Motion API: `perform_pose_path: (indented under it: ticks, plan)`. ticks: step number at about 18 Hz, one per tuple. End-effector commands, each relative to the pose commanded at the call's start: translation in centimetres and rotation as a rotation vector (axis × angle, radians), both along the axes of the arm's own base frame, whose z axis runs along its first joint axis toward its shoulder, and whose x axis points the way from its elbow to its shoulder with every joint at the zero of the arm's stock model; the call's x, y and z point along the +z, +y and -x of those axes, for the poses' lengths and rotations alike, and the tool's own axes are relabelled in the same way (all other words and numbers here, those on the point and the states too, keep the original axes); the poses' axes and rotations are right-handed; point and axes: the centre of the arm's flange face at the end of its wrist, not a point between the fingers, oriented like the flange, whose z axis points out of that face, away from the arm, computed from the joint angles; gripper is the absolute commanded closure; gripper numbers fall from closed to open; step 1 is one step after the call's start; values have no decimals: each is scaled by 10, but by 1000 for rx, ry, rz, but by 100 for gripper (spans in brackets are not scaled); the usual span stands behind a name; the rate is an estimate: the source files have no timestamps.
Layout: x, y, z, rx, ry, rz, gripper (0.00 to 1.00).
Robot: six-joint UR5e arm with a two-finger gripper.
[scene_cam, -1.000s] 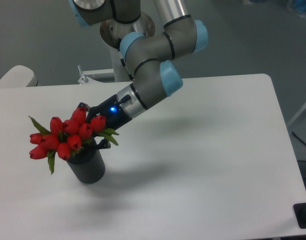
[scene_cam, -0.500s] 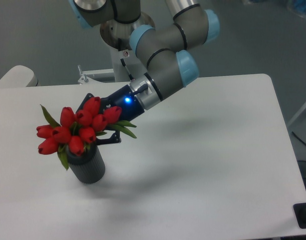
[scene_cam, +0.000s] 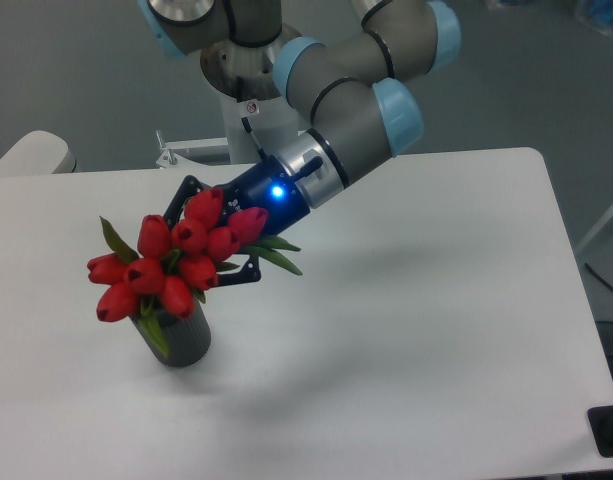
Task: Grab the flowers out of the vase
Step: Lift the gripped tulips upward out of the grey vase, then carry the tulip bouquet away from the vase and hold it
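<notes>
Flowers lifting out, left of frame.
Your claw (scene_cam: 218, 240), pinching the flowers (scene_cam: 176, 258), has risen; stems are nearly clear of the vase (scene_cam: 181, 338).

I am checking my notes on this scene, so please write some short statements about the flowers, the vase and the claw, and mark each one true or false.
1. The flowers are red tulips with green leaves. True.
2. The vase lies on its side on the table. False: it stands upright.
3. The claw reaches the bunch from the right side of the picture. True.
4. The flowers lie flat on the table beside the vase. False: the bunch is up in the air, directly above the vase mouth and overlapping it in this view.
5. The vase is white and smooth. False: it is dark grey-black.
6. A blue light glows on the wrist behind the claw. True.
</notes>
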Motion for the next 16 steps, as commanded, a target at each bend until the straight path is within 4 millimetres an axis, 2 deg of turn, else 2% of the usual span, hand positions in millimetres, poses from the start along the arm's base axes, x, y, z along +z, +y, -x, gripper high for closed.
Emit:
perform_pose_path:
  ticks: [5, 8, 11, 16]
  plan:
    - [13, -10, 19, 23, -19, -46, 100]
    - [17, -9, 30, 22, 73, -98, 100]
    - [17, -14, 64, 54, 132, -117, 100]
    - [13, -15, 90, 110, 321, 5, 100]
